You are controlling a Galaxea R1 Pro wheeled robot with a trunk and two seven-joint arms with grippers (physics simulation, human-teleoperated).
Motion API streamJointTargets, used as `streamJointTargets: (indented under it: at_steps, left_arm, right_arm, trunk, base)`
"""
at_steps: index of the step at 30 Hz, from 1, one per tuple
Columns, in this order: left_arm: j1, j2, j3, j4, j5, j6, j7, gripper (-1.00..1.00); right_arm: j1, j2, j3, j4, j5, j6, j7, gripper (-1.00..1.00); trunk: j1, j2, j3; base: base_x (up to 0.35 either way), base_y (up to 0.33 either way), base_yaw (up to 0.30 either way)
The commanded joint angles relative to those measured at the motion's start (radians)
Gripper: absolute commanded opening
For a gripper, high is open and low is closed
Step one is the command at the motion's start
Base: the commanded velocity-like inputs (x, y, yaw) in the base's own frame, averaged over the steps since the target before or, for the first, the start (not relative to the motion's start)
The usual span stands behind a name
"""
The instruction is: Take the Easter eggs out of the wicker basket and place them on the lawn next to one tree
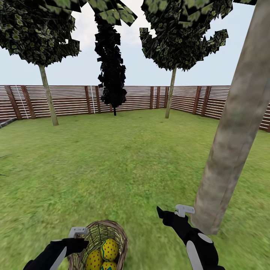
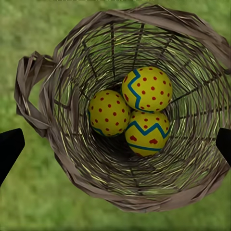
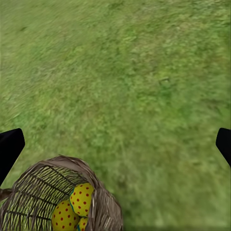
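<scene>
Fingers of our left gripper stand wide apart, holding nothing, above the round brown wicker basket containing three yellow patterned Easter eggs. Our right gripper appears equally open and empty over mottled green lawn, beside the thick grey-brown tree trunk.

Lawn carries wicker basket; thick tree trunk rooted just beside.

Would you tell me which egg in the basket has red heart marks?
The egg with the blue zigzag band; the other two eggs carry only round red dots.
</scene>
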Motion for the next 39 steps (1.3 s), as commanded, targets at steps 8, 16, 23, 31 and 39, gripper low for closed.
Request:
streamJointTargets:
  at_steps: [8,16,23,31,39]
  left_arm:
    - [0.0,0.003,-0.011,-0.004,0.011,0.002,0.0,1.0]
    - [0.0,0.003,-0.044,-0.002,0.01,-0.019,0.0,1.0]
    - [0.0,0.003,-0.053,-0.002,0.01,-0.024,0.001,1.0]
    - [0.0,0.003,-0.053,-0.003,0.01,-0.024,0.001,1.0]
    - [0.0,0.003,-0.054,-0.003,0.01,-0.024,0.001,1.0]
  right_arm:
    - [-0.001,0.0,0.0,0.001,-0.004,0.005,-0.001,1.0]
    - [-0.001,0.0,-0.001,0.002,-0.004,0.005,-0.001,1.0]
    - [-0.001,0.0,0.0,0.002,-0.004,0.005,-0.001,1.0]
    - [-0.001,0.001,0.003,0.002,-0.005,0.005,-0.001,1.0]
    - [-0.001,0.0,0.001,0.002,-0.006,0.005,-0.001,1.0]
  trunk:
    - [0.0,-0.001,-0.001]
    - [0.0,-0.001,-0.001]
    - [0.0,-0.001,-0.001]
    - [0.0,-0.001,-0.001]
    - [0.0,-0.001,-0.001]
  base:
    - [0.016,0.0,0.0]
    - [0.146,0.0,0.0]
    - [0.08,-0.046,0.0]
    - [0.078,-0.03,0.0]
    - [0.006,-0.002,0.0]
